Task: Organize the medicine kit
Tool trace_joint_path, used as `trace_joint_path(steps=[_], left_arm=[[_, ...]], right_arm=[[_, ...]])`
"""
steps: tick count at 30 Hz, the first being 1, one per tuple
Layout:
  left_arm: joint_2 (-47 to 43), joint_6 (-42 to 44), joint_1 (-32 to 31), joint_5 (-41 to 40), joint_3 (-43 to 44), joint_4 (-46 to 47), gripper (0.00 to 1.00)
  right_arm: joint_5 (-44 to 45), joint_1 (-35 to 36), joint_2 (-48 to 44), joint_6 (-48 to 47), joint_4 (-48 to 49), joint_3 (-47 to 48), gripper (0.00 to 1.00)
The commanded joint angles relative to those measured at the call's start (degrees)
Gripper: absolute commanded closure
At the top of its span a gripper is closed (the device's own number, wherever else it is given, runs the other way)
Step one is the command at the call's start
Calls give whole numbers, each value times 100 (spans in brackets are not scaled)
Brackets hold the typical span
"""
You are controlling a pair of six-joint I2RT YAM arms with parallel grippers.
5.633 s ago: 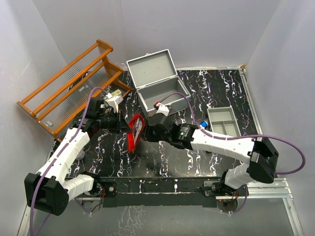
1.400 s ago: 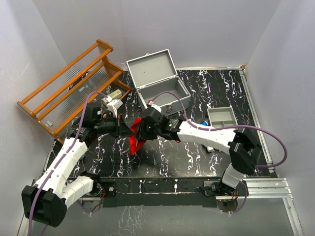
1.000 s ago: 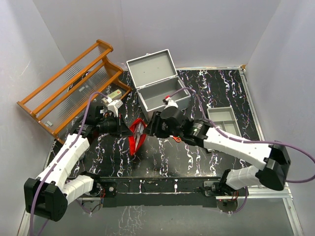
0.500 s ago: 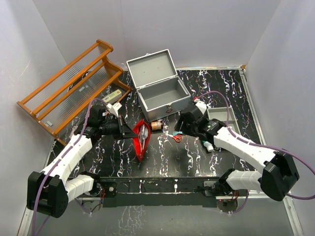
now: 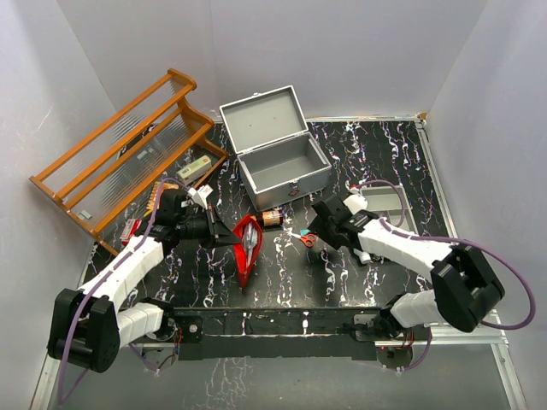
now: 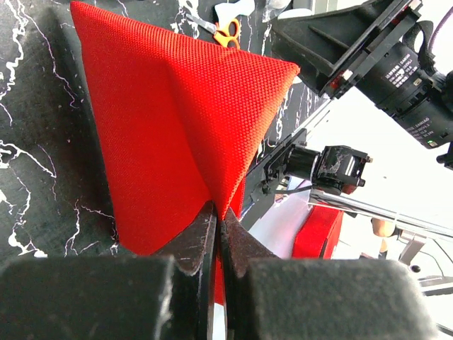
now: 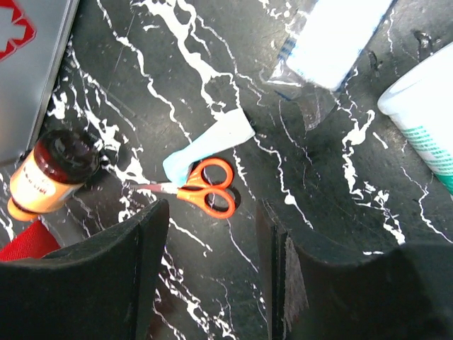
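Left jaws: clenched on the red pouch (image 6: 177,120). The left wrist view shows both tips pinching a fold of the fabric with no gap. In the top view the pouch (image 5: 246,248) stands on edge on the counter (image 5: 291,278), front of centre, slit facing up. There's something pale inside; I can't tell what.

Right jaws: released, nothing between them. They hang just above the counter, with the orange-handled scissors (image 7: 202,193) in the gap below, not touching.

Medicine kit (image 5: 295,190): far centre of the counter, lid swung open and leaning back, well apart from both jaws. Its grey wall with a red cross outline (image 7: 32,64) clips the top-left corner of the right wrist view.

Loose items near the right jaws:
- brown bottle (image 7: 53,173), on its side, just in front of the kit, between kit and pouch
- pale blue strip (image 7: 209,145), touching the scissors' blades
- clear-wrapped white packet (image 7: 336,35)
- white container with green print (image 7: 425,117), cut off by the frame edge

Grey divided tray (image 5: 395,203): right side, partly hidden by the right arm. Wooden rack (image 5: 128,145): far left, tilted against the wall.
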Motion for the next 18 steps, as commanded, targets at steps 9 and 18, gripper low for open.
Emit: trace_joint_path(steps=[9, 18], left_arm=[[-14, 338, -30, 160, 6, -138, 100], [10, 384, -24, 146, 38, -167, 100]], right_arm=[[555, -68, 662, 913, 431, 263, 50], [578, -138, 1483, 878, 421, 781, 54]])
